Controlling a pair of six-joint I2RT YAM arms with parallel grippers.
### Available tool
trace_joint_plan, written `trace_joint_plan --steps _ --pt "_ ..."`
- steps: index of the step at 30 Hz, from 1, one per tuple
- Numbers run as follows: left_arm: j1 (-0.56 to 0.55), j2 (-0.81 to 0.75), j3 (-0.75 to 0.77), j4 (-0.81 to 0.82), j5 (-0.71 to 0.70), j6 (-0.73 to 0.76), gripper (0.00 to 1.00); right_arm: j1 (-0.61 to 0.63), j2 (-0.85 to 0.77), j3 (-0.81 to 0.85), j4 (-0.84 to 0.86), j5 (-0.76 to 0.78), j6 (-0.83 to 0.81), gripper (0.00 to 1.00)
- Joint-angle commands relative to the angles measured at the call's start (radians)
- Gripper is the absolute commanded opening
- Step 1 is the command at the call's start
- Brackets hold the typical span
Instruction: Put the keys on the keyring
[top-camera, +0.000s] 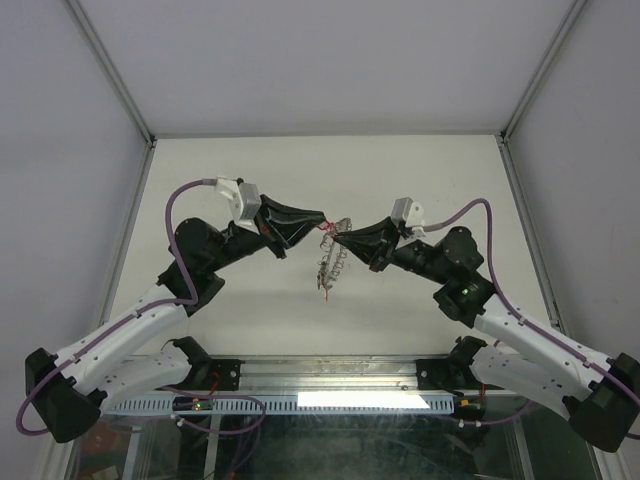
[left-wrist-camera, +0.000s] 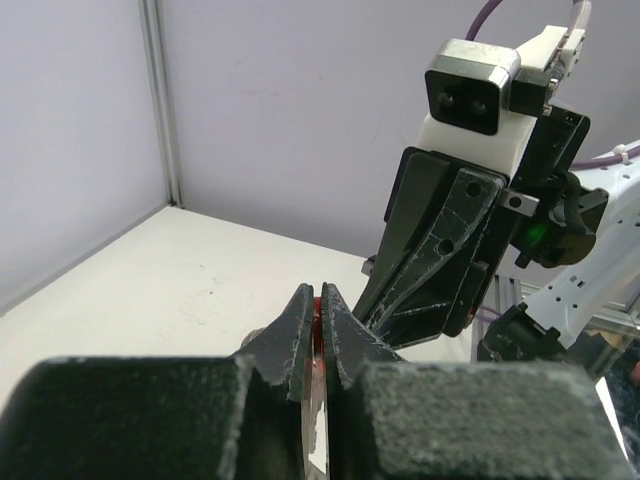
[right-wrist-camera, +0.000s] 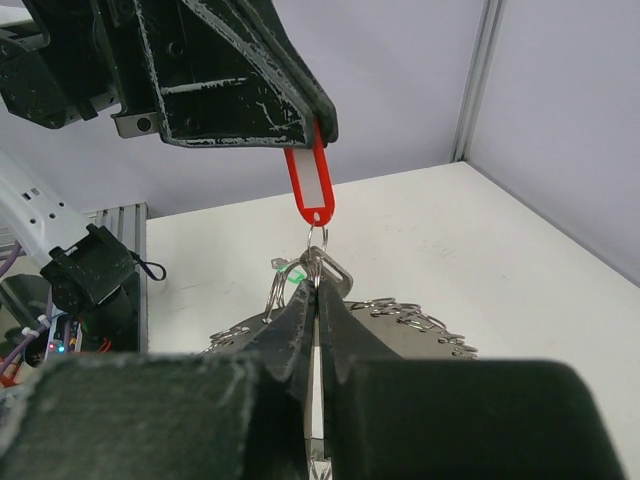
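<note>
Keyring held in mid-air, threading unfinished

Above the table (top-camera: 300, 330) both claws meet. The left claw (top-camera: 322, 218) is clamped on a red tag (right-wrist-camera: 312, 185). The right claw (top-camera: 338, 236) is pinched shut on the keyring (top-camera: 332, 262), which hangs between them. A green key head (right-wrist-camera: 297, 284) sits at the ring; I cannot tell whether it is threaded.

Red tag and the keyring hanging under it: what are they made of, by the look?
Red tag: likely glossy moulded plastic; an even red frame with soft highlights around a white insert, maybe paper.
Keyring: metal, bare silvery-grey; its thin wire loops and toothed edges catch bright glints.
</note>
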Motion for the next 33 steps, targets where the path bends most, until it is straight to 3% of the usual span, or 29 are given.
trace_joint_plan --steps 1,16,33 --pt "-0.001 0.023 0.092 0.053 0.013 0.03 0.0 0.002 0.007 0.059 -0.003 -0.041 -0.015 0.0" --pt "-0.004 0.126 0.149 0.085 0.123 -0.001 0.0 0.002 0.026 0.077 0.01 -0.06 0.002 0.0" --pt "-0.081 0.227 0.188 0.11 0.149 -0.002 0.0 0.002 0.025 0.076 0.016 -0.052 0.013 0.0"
